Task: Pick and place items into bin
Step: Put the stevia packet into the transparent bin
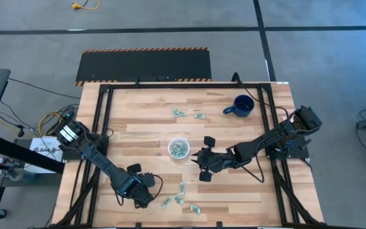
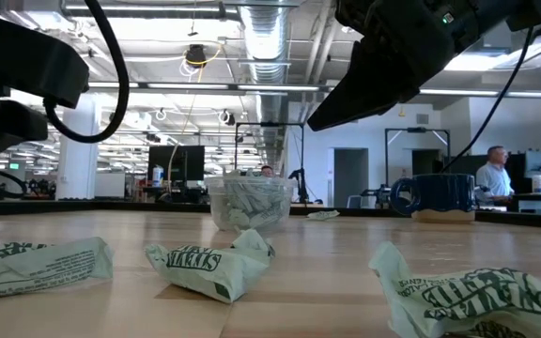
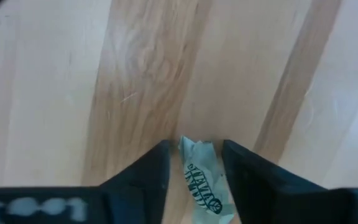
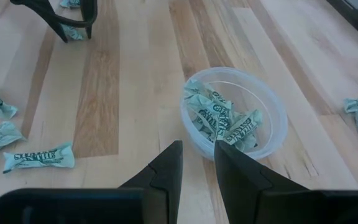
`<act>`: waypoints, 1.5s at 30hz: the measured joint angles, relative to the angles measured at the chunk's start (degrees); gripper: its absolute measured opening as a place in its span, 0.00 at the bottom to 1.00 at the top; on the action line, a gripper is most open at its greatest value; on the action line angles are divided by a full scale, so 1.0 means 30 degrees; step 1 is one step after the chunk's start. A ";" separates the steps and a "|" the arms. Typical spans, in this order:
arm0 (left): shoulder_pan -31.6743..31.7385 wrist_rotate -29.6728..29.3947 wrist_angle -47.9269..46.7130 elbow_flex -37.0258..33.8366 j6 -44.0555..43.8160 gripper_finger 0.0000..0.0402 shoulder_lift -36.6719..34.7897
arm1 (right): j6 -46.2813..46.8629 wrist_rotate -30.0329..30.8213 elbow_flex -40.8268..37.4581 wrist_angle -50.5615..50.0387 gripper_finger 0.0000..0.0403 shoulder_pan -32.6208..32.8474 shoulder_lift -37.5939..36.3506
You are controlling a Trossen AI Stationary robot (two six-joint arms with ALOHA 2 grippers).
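My left tool (image 3: 194,171) has a wrapper (image 3: 201,177) between its open fingers, low on the desk (image 3: 55,93). Squeezing crooked could make it slip out.

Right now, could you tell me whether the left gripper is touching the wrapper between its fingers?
Cannot tell. The left wrist view shows the wrapper between the left gripper's fingers, but not plainly contact or gap.

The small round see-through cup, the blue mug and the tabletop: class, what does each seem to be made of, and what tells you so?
Small round see-through cup: likely thin plastic, cloudy and smooth, since the green-and-white wrappers inside show through its wall.
Dark blue mug: probably glazed ceramic, opaque with a thick handle, though that is uncertain.
Tabletop: wood, pale planks with visible grain and a matte finish.
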 joint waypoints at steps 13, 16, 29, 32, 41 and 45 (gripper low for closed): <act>0.0377 -0.3101 -0.1885 0.1972 0.2800 0.01 0.0268 | 0.0141 0.0000 0.0000 -0.0002 0.21 0.0000 0.0005; 0.0413 -0.5380 -0.3503 0.3549 0.3633 0.01 0.0171 | 0.0143 0.0003 0.0000 0.0003 0.21 -0.0007 0.0004; 0.4485 -1.2138 -0.3795 0.6499 0.9626 0.00 0.0142 | 0.2259 0.1430 -0.0007 -0.0792 0.21 0.0007 0.0007; 0.6039 -1.1331 -0.2150 0.6499 1.1752 0.00 0.0135 | 0.3363 0.1515 -0.0007 -0.1004 0.21 0.0104 0.0007; 0.9302 -0.4448 0.3576 0.5579 1.6661 0.00 0.0098 | 0.6477 0.5099 -0.0007 -0.3674 0.21 0.1527 0.0007; 0.9987 -0.3188 0.3802 0.5351 1.6853 0.00 0.0097 | 0.8330 0.6114 -0.0007 -0.5726 0.21 0.2297 0.0007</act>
